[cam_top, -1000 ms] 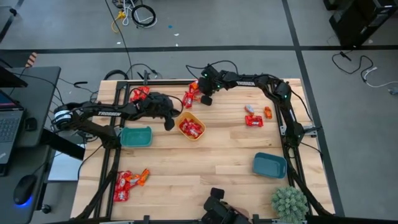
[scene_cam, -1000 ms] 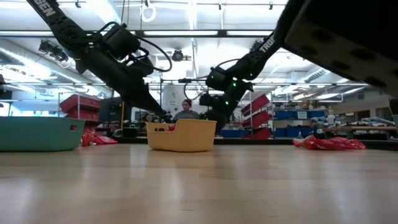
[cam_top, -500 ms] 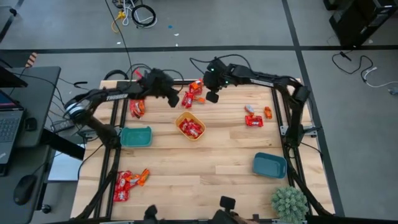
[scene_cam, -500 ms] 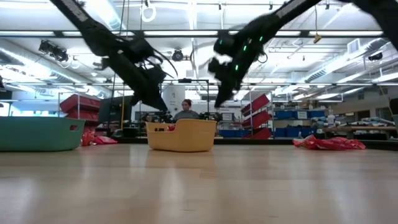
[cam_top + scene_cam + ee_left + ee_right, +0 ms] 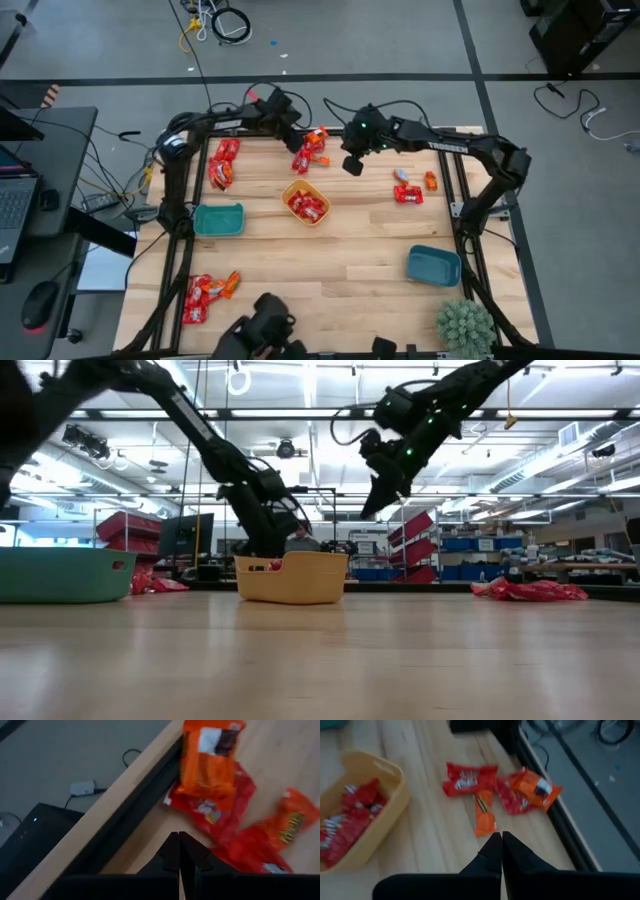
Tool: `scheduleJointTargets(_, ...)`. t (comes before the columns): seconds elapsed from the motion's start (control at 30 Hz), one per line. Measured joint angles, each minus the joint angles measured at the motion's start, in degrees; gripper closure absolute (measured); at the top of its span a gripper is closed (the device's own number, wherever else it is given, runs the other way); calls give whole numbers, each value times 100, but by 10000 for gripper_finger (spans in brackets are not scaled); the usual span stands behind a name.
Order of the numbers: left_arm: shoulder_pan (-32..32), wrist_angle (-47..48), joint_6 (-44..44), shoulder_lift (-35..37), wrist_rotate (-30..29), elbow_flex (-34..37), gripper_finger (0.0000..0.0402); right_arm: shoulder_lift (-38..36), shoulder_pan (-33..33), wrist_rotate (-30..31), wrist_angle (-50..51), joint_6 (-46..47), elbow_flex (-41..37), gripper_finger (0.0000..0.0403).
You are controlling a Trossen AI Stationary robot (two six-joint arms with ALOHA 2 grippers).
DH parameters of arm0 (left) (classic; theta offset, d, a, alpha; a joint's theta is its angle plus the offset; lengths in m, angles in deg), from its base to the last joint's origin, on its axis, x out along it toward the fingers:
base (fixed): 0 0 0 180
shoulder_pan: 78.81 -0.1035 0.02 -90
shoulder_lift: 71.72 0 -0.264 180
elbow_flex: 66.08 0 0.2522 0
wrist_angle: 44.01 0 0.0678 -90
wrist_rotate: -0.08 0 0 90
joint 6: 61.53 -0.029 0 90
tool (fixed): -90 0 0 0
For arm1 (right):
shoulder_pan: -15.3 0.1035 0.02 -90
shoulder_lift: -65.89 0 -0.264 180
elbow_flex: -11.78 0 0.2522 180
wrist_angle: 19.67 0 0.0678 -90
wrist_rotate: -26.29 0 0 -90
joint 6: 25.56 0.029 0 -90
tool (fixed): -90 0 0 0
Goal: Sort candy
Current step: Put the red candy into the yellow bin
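Left claw has left the yellow bowl (image 5: 306, 203) since a second ago and moved to the desk's (image 5: 340, 270) far edge, while the right has mainly risen. Left claw (image 5: 292, 139), fingers pressed together and empty, now hangs low beside the far pile of candy (image 5: 310, 150); its arm reaches along the far rail. Right claw (image 5: 351, 165), likewise closed and empty, is raised above the desk just beside that pile, arm stretched across from the right. More candy lies in the yellow bowl and in scattered piles.
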Motion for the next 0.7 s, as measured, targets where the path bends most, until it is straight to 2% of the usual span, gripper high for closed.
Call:
scheduleJointTargets(0.13,7,194,-6,-426,65,-556,401,-200,65,18,-43,72,-195,403)
scheduleJointTargets(0.3,7,216,-6,-690,176,-859,401,-386,157,299,-113,85,-284,403)
scheduleJointTargets(0.7,7,186,-150,-793,255,-889,401,-381,259,317,-52,146,-306,403)
